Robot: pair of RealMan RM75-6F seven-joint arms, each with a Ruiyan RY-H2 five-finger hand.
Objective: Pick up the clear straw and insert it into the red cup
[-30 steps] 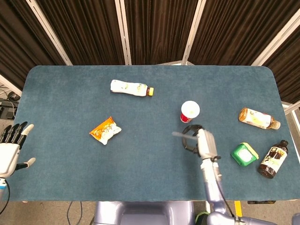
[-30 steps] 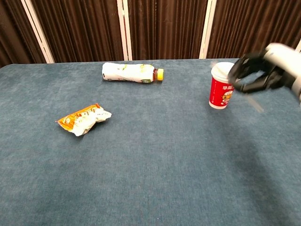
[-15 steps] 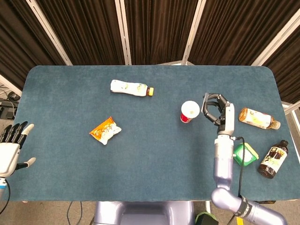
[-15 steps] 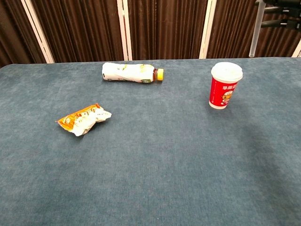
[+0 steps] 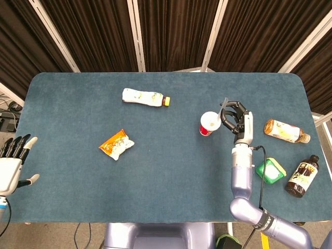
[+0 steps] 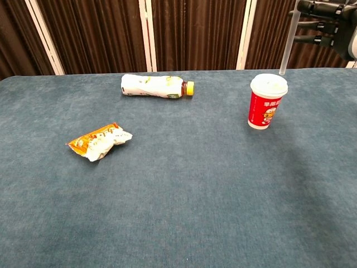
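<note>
The red cup (image 5: pixel 208 124) (image 6: pixel 266 103) with a white lid stands upright right of the table's middle. My right hand (image 5: pixel 234 119) (image 6: pixel 326 22) hovers just right of it, raised above it, pinching the clear straw (image 6: pixel 285 43) (image 5: pixel 224 104). The straw hangs nearly upright, its lower end just above and to the right of the cup's lid, not touching it. My left hand (image 5: pixel 12 155) hangs off the table's left edge, fingers spread, holding nothing.
A white bottle (image 5: pixel 146 97) (image 6: pixel 157 86) lies at the back middle. An orange snack packet (image 5: pixel 116 144) (image 6: pixel 99 140) lies left of centre. At the right sit an amber bottle (image 5: pixel 285 130), a green box (image 5: pixel 270 170) and a dark bottle (image 5: pixel 302 176).
My right hand rose from low beside the cup to high at its right, then shifted left toward the cup. The straw turned upright and now hangs close over the lid's right edge.
</note>
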